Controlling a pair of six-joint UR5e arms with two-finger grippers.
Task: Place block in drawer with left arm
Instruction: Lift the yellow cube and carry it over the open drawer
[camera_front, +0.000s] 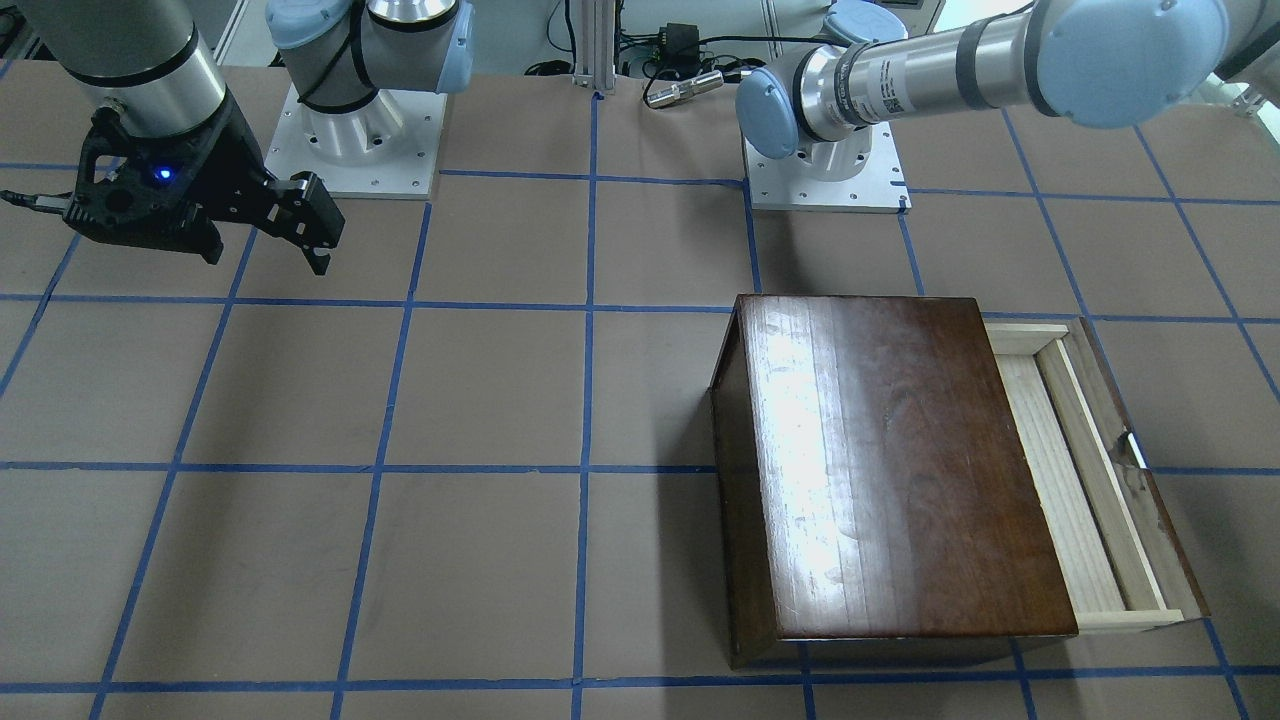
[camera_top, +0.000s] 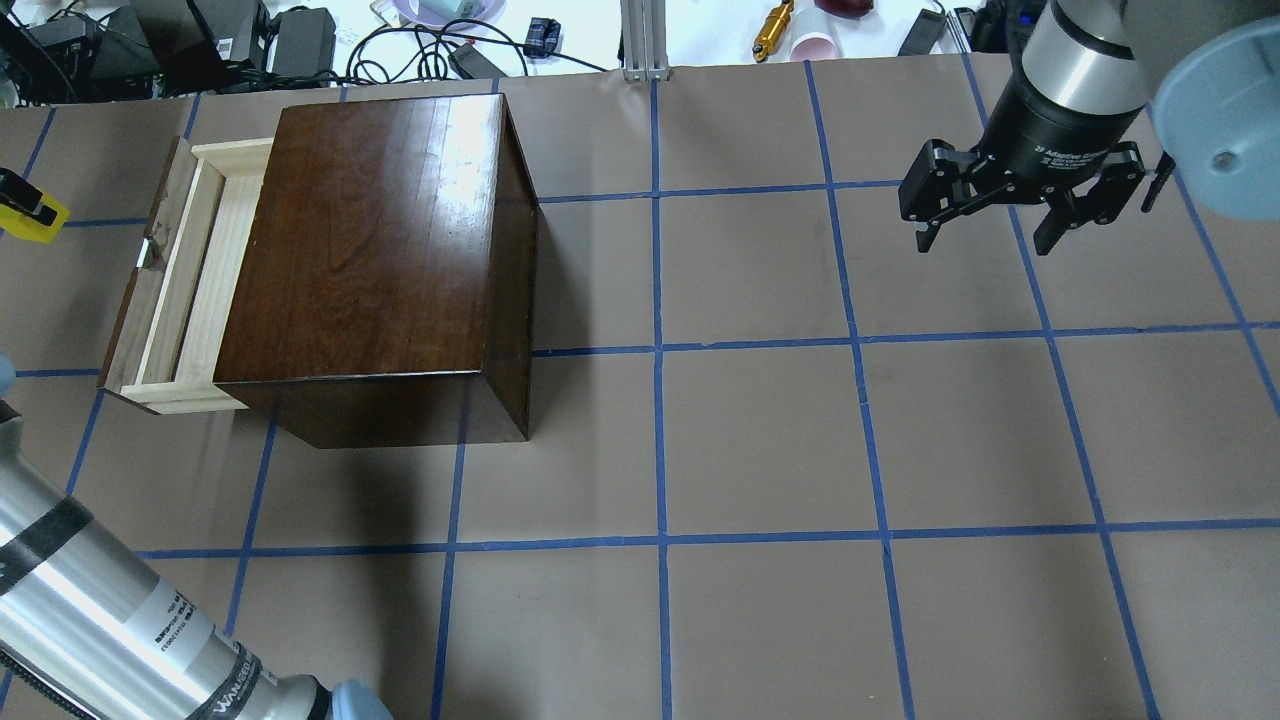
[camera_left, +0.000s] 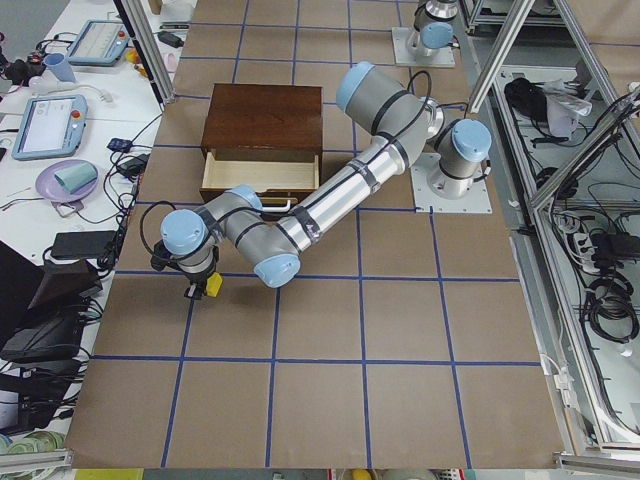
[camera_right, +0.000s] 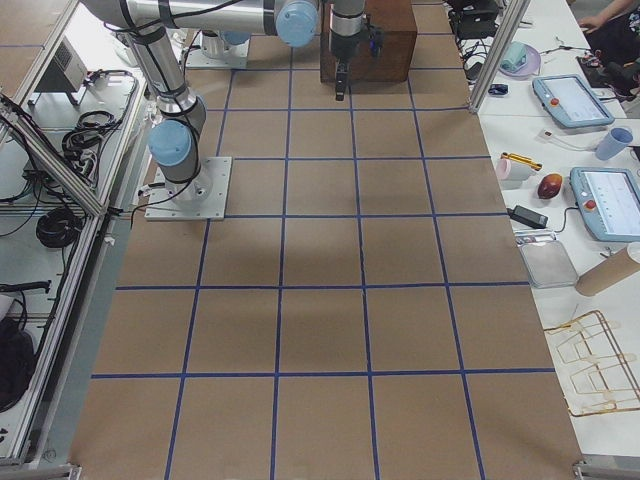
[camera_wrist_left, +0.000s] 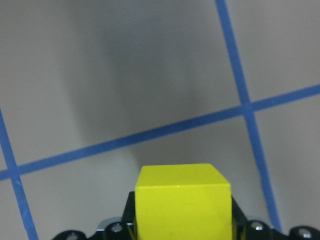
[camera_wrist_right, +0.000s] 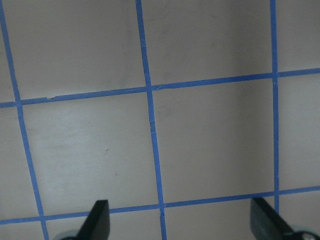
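Note:
My left gripper (camera_left: 203, 287) is shut on the yellow block (camera_wrist_left: 182, 200), which fills the bottom of the left wrist view over the taped table. The block (camera_top: 35, 222) also shows at the overhead view's far left edge, out beyond the drawer's dark front panel. The drawer (camera_top: 190, 280) stands pulled open from the dark brown box (camera_top: 370, 240), and its pale tray (camera_front: 1060, 470) is empty. My right gripper (camera_top: 990, 235) hangs open and empty above the table far from the box; its fingers (camera_wrist_right: 97, 220) frame bare table.
The table (camera_top: 760, 430) is brown paper with a blue tape grid. The left arm's long silver link (camera_top: 90, 620) crosses the overhead view's lower left corner. Cables, cups and tablets lie on the benches past the far edge (camera_left: 60, 180).

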